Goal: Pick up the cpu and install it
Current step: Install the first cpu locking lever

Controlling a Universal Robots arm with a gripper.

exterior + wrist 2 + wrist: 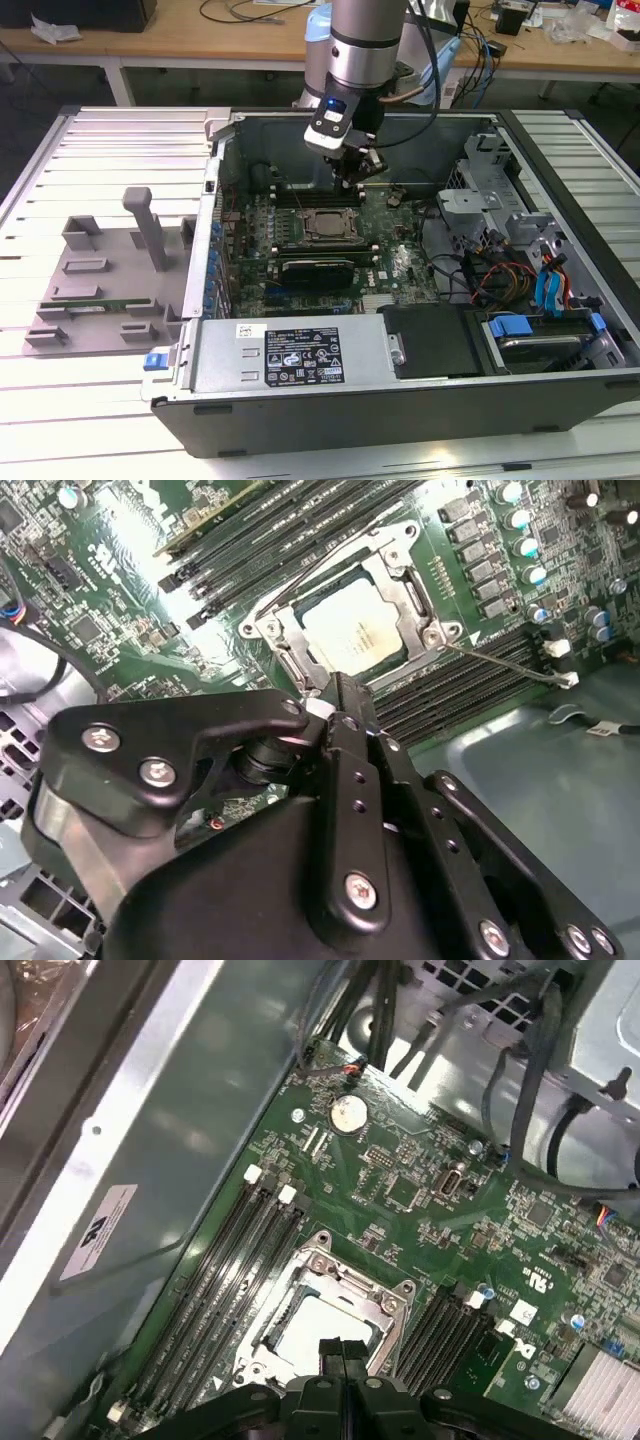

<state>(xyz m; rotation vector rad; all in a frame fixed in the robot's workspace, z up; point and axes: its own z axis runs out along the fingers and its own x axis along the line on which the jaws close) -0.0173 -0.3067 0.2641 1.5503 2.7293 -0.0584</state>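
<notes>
My tool (335,695), fingers pressed together and empty, hangs over the board beside the cpu (352,630) seated mid-frame in its socket frame (400,565).

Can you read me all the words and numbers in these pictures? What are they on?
None of the print is clear enough to quote.
Black label on the case, exterior view: white print and signs, too small to read.
Small white sticker beside it: too small to read.
Wall sticker on the case's inner wall, first wrist view: dark marks, blurred.
cpu top, second wrist view: faint print, unreadable.
</notes>
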